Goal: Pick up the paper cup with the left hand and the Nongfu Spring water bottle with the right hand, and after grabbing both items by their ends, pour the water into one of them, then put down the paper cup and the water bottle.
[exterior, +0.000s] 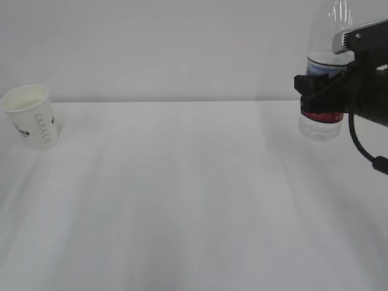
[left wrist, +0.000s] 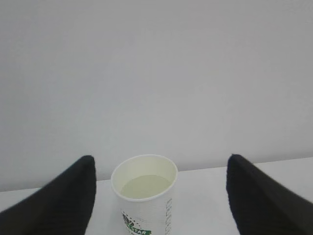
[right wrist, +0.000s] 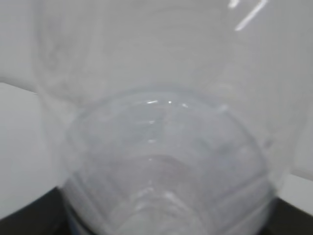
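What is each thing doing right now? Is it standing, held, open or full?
paper cup: upright on the table, free, pale liquid inside
water bottle: upright, gripped around its lower part; cannot tell whether its base touches the table
left gripper: open, fingers short of the cup, not touching
right gripper: shut on the bottle
table: white, bare in the middle

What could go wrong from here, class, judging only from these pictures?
1. The paper cup holds liquid and stands on the table; a nudge from the open left end effector could spill it.
2. The capless water bottle, gripped low by the right end effector, could tip.
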Robot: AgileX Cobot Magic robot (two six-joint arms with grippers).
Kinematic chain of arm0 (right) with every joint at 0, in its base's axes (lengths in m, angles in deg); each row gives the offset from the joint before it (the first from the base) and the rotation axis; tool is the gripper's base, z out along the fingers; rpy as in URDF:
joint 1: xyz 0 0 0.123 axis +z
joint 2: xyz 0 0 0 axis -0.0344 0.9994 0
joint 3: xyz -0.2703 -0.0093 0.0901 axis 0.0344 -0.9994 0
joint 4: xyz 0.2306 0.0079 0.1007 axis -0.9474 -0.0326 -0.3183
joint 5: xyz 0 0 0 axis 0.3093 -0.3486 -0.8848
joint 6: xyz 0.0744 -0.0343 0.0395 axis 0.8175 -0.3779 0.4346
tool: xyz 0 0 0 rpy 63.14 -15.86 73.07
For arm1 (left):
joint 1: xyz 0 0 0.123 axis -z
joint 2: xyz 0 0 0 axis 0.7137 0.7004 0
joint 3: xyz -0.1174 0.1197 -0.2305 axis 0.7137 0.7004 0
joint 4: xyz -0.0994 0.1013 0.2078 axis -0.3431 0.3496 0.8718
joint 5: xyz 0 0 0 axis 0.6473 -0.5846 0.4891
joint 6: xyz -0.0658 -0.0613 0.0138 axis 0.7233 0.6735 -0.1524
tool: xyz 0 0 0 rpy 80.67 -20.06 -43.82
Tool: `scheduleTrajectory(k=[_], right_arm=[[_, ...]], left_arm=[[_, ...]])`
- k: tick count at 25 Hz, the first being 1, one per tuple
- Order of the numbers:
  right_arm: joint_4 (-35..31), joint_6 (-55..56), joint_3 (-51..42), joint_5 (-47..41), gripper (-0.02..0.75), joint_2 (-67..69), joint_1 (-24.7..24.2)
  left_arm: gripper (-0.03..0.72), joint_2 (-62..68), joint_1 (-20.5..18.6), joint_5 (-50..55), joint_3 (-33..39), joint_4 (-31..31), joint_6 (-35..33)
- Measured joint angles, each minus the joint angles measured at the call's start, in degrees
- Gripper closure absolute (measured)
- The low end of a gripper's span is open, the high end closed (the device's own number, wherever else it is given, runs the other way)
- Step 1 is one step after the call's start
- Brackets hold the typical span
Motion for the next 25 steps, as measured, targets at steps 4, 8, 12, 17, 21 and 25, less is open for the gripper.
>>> scheduleTrajectory(k=[4,8,12,17,21,25], right_arm=[[-2.7,-1.7,0.0,3.6,0.28,4.2,0.0],[-8.7,-4.6,0.1,8.1,0.28,8.4,0.0],[-12.7,-10.0,0.3,12.9,0.28,11.9,0.0],[-16.4,-12.7,0.4,18.6,0.28,15.3,0.0],[-19.0,-14.1,0.5,23.0,0.28,18.0,0.0],[-20.2,-14.4,1.7,24.2,0.28,20.4,0.0]], left_arm=[[0.085,0.0,0.0,0.0,0.0,0.0,0.0],[0.093,0.0,0.0,0.0,0.0,0.0,0.0],[0.097,0.0,0.0,0.0,0.0,0.6,0.0],[0.097,0.0,0.0,0.2,0.0,0.8,0.0],[0.097,0.0,0.0,0.2,0.0,0.9,0.0],[0.098,0.0,0.0,0.2,0.0,0.9,0.0]])
